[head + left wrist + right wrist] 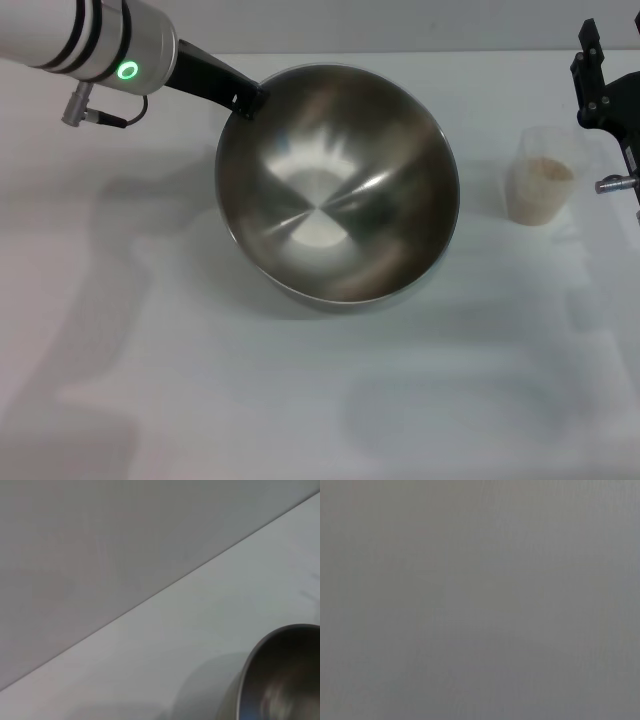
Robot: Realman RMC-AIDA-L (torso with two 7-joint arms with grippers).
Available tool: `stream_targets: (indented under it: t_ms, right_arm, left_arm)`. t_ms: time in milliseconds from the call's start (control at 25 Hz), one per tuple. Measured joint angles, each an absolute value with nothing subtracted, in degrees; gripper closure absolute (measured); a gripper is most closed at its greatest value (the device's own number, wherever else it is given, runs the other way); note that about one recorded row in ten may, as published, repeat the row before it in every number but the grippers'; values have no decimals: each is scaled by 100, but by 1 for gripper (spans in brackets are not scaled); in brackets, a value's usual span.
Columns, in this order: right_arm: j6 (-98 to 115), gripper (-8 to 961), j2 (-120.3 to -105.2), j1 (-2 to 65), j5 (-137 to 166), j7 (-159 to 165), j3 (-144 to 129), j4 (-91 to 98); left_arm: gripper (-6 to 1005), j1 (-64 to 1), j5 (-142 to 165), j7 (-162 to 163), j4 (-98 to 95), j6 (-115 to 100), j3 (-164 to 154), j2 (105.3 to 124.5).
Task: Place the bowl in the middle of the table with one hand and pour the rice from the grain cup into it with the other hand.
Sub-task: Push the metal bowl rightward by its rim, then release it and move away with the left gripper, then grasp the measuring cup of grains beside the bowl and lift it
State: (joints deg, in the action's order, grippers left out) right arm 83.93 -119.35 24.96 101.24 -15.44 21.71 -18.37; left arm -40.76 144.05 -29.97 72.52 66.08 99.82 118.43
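Head view: left gripper pinching the far-left rim of the bowl, which is tipped, opening facing the camera, over the bench. Right gripper at the right edge, part open; cup with rice stands just beside and below it, well apart from the bowl. Left wrist: bowl rim and bare bench. Right wrist: plain grey, nothing identifiable.

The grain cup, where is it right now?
In the head view, the grain cup stands on the table at the robot's right, beside the bowl, just under the right gripper.
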Motion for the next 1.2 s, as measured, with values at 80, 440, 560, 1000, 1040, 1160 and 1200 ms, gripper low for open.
stream_targets:
  t_ms: [80, 440, 560, 1000, 1040, 1160, 1200]
  right_arm:
    - [8394, 452, -11935, 2496, 10124, -1546, 2171, -1836]
    - [8394, 452, -11935, 2503, 10132, -1559, 2171, -1837]
    - [8394, 452, -11935, 2511, 10132, -1560, 2171, -1834]
    - [8385, 453, -11927, 2515, 10124, -1566, 2173, -1819]
    - [8385, 453, -11926, 2515, 10124, -1567, 2176, -1819]
    - [8384, 453, -11926, 2521, 10124, -1568, 2178, -1819]
    - [8384, 453, -11927, 2529, 10124, -1568, 2179, -1819]
  left_arm:
    - [957, -4070, 14411, -2997, 7193, 6524, 9953, 11840]
    - [783, -3926, 14422, -2997, 6887, 6030, 9906, 11844]
    - [693, -3830, 14422, -3001, 6919, 5865, 9833, 11846]
    - [315, -2838, 14356, -2959, 7601, 3991, 9355, 11853]
    - [308, -2764, 14355, -2956, 7642, 3891, 9305, 11854]
    - [292, -2638, 14336, -2908, 7676, 3737, 9231, 11858]
    - [292, -2621, 14323, -2902, 7685, 3702, 9214, 11858]
